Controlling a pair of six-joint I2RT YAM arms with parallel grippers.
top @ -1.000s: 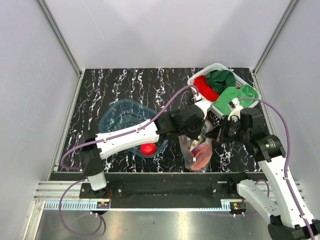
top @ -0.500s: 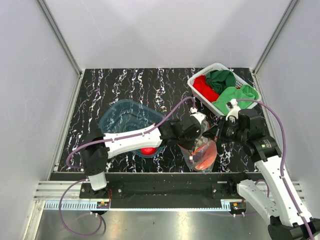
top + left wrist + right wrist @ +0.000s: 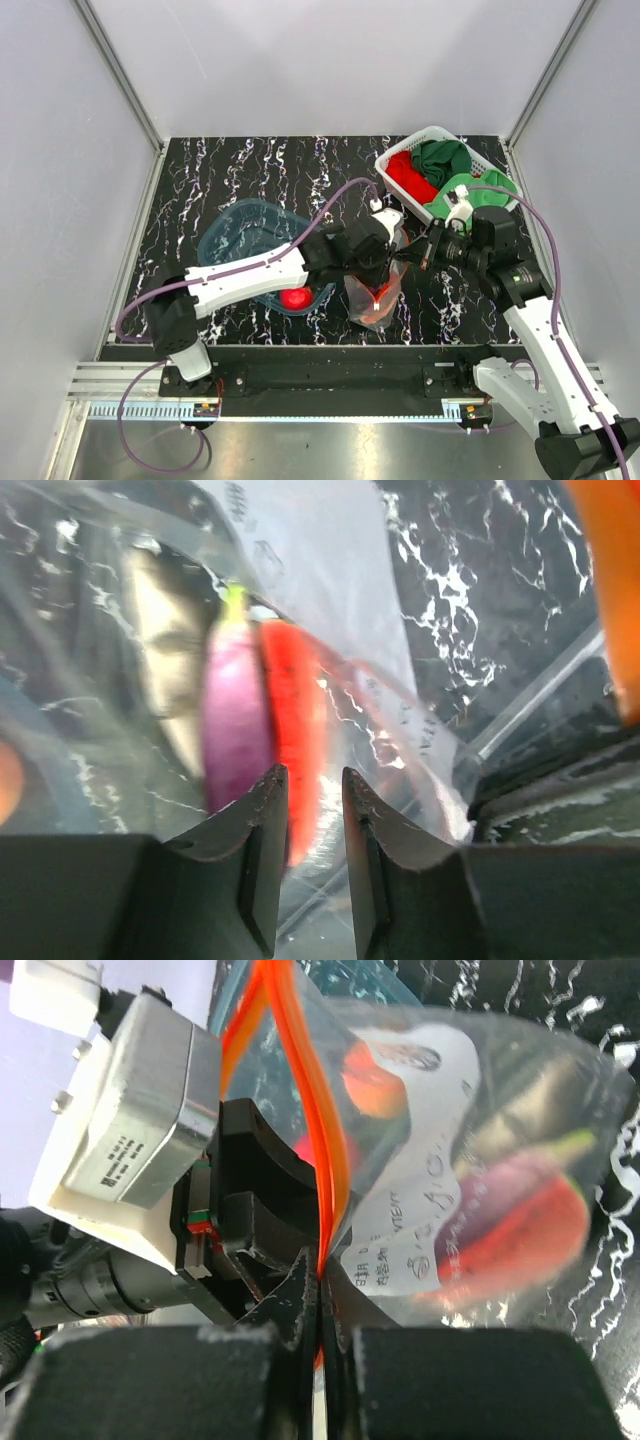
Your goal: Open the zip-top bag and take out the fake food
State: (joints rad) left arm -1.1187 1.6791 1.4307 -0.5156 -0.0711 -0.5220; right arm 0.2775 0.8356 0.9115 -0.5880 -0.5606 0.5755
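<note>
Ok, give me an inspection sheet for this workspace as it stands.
Surface: black marbled table, nothing spilled seen.
Job's things: bag near the front, zip strip parted; red and purple food inside; one red fruit seemingly in the tub.
Clutter: blue tub; white basket of red and green cloths.
Grippers: right pincer shut on the zip strip; left pincer nearly closed at the bag, grip unclear.
Cables: purple cables loop over both arms, no snag seen.
Surroundings: grey walls, nothing else seen.
</note>
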